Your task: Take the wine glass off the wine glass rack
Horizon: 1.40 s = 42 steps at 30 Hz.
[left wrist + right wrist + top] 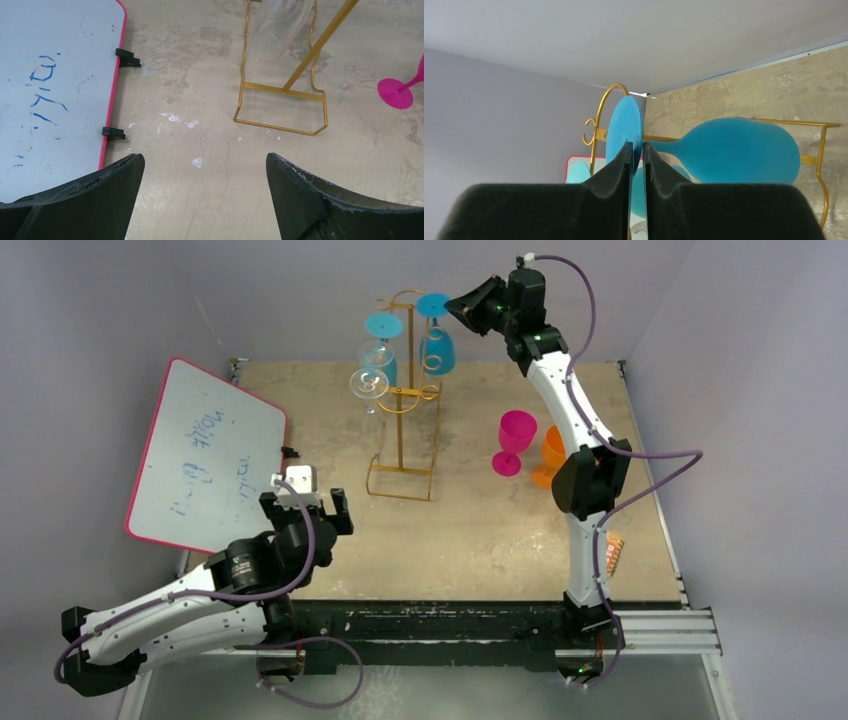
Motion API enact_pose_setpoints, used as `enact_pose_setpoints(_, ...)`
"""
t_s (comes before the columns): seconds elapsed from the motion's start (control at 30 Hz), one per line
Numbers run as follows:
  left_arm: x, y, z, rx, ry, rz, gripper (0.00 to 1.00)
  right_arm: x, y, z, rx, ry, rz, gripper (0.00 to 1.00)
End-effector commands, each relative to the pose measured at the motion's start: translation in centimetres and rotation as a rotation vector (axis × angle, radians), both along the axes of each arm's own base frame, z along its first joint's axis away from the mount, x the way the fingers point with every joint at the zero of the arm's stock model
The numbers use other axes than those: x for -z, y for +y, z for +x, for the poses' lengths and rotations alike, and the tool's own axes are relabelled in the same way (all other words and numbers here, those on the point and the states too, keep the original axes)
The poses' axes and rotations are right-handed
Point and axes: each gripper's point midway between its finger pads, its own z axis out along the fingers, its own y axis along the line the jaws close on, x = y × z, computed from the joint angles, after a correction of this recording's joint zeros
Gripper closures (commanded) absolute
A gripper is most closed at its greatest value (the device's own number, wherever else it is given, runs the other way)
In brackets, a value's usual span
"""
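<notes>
Beige tabletop [480,540], grey walls [100,300] | left jaws spread wide | right jaws pinching blue wine glass [734,150] foot

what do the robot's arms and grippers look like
The left arm and right arm have white shells, black joints and looping purple cables. The left gripper and right gripper have broad, matte black fingers.

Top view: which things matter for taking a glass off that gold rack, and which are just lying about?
In the job: wine glass rack; blue wine glass, its foot pinched by the right end effector.
Lying about: whiteboard; pink glass; orange glass; left end effector, open, near the whiteboard.
</notes>
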Motion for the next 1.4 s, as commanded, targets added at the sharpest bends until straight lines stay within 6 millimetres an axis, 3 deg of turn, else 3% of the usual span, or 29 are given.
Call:
enact_pose_setpoints(0.0, -1.3, -0.3, 0.3, -0.003, -0.027, -0.045, 0.08, -2.6, 0.1, -0.8, -0.010, -0.054, 0.009, 0.91)
enact_pose_setpoints(0.07, -1.3, -0.3, 0.3, -0.003, -0.028, -0.046, 0.08, -2.7, -0.1, -0.9, 0.001, -0.058, 0.002, 0.97)
enact_pose_setpoints(0.13, -1.3, -0.3, 0.2, -0.002, -0.027, -0.047, 0.08, -2.8, -0.3, -0.9, 0.010, -0.063, -0.006, 0.95)
enact_pose_setpoints(0.17, -1.3, -0.3, 0.2, -0.002, -0.027, -0.045, 0.08, -2.9, -0.4, -1.0, 0.012, -0.066, -0.010, 1.00)
enact_pose_setpoints(0.7, -1.3, -0.5, 0.2, 0.008, -0.020, -0.045, 0.07, -5.7, -1.5, -1.8, 0.047, -0.134, -0.049, 1.00)
enact_pose_setpoints(1.03, -1.2, -0.6, 0.2, 0.008, -0.015, -0.040, 0.07, -3.4, 0.1, -1.5, -0.032, -0.085, -0.011, 0.73)
enact_pose_setpoints(1.37, -1.1, -0.6, 0.2, 0.008, -0.014, -0.039, 0.07, -3.4, 0.7, -1.1, -0.046, -0.087, 0.013, 0.75)
